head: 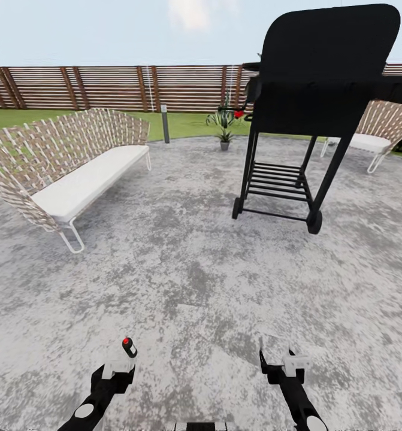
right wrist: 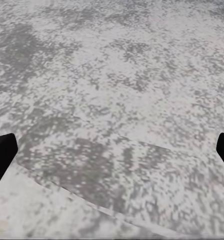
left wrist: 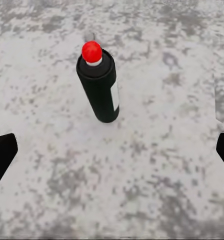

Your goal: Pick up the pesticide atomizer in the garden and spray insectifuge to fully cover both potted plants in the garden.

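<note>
Across the mid-frame of the head view, mottled grey stone patio [head: 183, 269] lies open between wicker sofa [head: 63, 161] at left and black grill [head: 320, 102] at upper right. One potted plant [head: 224, 136] sits at the patio's far edge. Lower left, the pesticide atomizer [head: 129, 346] stands just beyond the left gripper [head: 118, 370]. Left wrist view adds its red cap, white label and upright stance [left wrist: 99, 86], untouched between wide-spread fingers [left wrist: 2, 155]. Right gripper [head: 280, 363] fingers [right wrist: 2, 157] are likewise spread, empty.

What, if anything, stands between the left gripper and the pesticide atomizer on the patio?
Nothing visible. The pesticide atomizer stands upright on bare stone patio, just ahead of the open left gripper, with only paving between its fingers and the bottle.
</note>
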### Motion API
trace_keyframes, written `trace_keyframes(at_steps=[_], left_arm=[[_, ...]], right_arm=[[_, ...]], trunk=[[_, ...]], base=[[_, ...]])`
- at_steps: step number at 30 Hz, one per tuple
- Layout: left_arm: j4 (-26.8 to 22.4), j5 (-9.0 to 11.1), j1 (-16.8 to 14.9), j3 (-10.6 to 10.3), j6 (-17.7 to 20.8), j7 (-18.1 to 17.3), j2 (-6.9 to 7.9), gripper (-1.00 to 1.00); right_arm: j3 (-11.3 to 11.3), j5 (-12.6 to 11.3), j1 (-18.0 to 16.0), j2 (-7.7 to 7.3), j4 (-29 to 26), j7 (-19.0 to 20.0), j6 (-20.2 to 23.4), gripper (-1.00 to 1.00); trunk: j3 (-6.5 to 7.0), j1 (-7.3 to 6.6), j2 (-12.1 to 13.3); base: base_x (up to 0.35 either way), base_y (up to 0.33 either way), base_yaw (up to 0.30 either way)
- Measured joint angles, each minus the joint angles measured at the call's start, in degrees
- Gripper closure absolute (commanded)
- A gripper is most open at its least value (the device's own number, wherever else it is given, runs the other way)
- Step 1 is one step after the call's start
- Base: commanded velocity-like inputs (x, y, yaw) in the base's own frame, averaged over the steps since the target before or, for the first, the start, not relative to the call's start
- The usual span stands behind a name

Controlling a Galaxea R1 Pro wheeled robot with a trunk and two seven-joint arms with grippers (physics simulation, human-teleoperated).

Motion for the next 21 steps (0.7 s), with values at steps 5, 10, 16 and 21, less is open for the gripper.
trace_keyframes(at_steps=[5, 10, 16, 21], left_arm=[[0.0, 0.0, 0.0, -0.1, 0.0, 0.0, 0.0, -1.0], [0.0, -0.1, 0.0, -0.1, 0.0, 0.0, -0.01, -1.0], [0.0, -0.1, 0.0, -0.2, 0.1, 0.1, -0.01, -1.0], [-0.1, -0.1, 0.0, -0.2, 0.0, 0.0, -0.01, -1.0]], right_arm=[[0.0, 0.0, 0.0, 0.0, 0.0, 0.0, 0.0, -1.0], [0.0, 0.0, 0.0, 0.0, 0.0, 0.1, 0.0, -1.0], [0.1, 0.0, 0.0, 0.0, -0.1, 0.1, -0.1, -1.0], [0.1, 0.0, 0.0, 0.0, -0.1, 0.1, -0.1, -1.0]], trunk=[[-1.53, 0.13, -0.1], [-2.38, 0.2, -0.1], [-2.41, 0.2, -0.1], [-2.41, 0.19, -0.1]], base=[[0.0, 0.0, 0.136], [0.0, 0.0, 0.05], [0.0, 0.0, 0.006], [0.054, 0.0, 0.001]])
